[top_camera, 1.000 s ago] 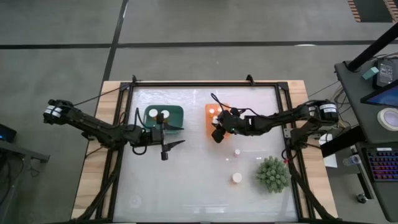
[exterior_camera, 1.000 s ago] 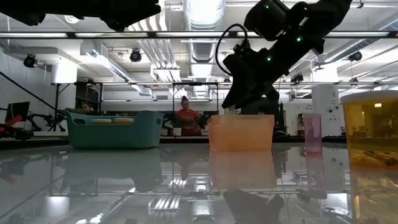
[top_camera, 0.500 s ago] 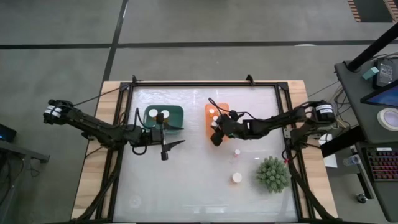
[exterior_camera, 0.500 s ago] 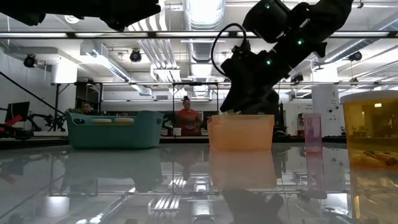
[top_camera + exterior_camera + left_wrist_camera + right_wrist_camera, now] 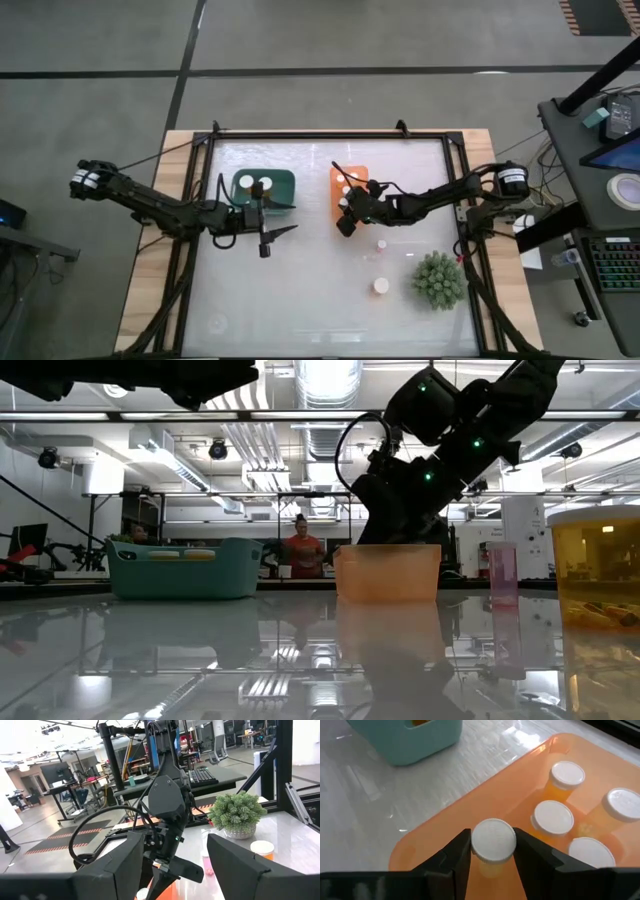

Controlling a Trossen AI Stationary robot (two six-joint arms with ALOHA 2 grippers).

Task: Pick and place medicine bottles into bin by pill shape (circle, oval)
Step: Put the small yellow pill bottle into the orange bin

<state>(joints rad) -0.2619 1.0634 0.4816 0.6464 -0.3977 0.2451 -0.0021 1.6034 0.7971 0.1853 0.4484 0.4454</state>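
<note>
R gripper (image 5: 492, 851) w/ bottle (image 5: 493, 840) now lower, prob over orange bin (image 5: 440, 827).

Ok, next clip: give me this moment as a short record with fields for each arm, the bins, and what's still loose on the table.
right gripper: over the orange bin, white-capped bottle between its fingers
orange bin contents: four more white-capped bottles
left gripper: waiting beside the green bin, fingers apart, nothing held
green bin contents: two white caps showing
loose on table: two bottles
other: green plant near the right edge
</note>
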